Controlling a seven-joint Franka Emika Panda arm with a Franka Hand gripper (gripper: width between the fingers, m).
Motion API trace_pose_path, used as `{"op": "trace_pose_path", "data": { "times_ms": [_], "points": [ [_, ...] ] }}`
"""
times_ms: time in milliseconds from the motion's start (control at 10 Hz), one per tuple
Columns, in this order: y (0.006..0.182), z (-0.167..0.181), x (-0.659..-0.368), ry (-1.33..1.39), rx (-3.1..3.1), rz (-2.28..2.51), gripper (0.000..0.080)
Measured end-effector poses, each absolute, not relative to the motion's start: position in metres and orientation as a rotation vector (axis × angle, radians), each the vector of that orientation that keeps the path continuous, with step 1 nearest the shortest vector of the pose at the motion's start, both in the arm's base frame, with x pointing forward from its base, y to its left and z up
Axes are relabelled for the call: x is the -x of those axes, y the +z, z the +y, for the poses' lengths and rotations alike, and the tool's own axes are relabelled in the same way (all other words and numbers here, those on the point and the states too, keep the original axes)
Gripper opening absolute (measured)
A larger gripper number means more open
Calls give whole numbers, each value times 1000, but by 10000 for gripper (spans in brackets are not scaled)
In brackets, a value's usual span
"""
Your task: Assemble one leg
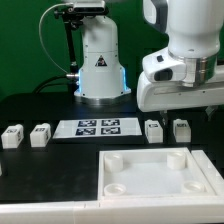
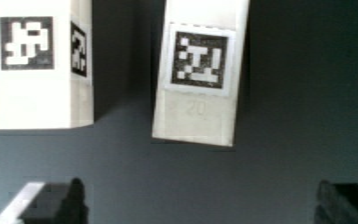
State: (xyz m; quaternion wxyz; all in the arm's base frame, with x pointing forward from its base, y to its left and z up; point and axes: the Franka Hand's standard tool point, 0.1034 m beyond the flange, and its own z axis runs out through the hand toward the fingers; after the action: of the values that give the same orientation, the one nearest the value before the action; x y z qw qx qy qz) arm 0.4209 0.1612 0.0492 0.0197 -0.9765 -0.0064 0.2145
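Note:
Two small white legs with black-and-white tags stand side by side at the exterior view's right, one (image 1: 153, 130) and one (image 1: 181, 128). Two more legs (image 1: 12, 135) (image 1: 40, 133) stand at the left. My gripper (image 1: 182, 100) hangs above the right pair without touching them. In the wrist view one leg (image 2: 206, 75) lies centred ahead of the open gripper (image 2: 201, 205), its tag facing the camera, and a second leg (image 2: 34, 60) lies beside it. Both dark fingers (image 2: 51, 200) stand wide apart with nothing between them.
The large white tray (image 1: 150, 180) with round corner sockets lies at the front. The marker board (image 1: 97, 127) lies between the two pairs of legs. The arm's white base (image 1: 100, 65) stands behind it on the black table.

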Motion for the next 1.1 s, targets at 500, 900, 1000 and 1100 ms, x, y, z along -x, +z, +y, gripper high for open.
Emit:
{"op": "trace_pose_path", "data": {
  "times_ms": [500,900,1000,1100],
  "points": [
    [37,165,-416,1226,2907,59,649],
    [20,172,-396,1259,2923,79,649],
    [16,173,-393,1258,2924,78,649],
    [13,174,-390,1251,2928,74,649]
  ]
}}
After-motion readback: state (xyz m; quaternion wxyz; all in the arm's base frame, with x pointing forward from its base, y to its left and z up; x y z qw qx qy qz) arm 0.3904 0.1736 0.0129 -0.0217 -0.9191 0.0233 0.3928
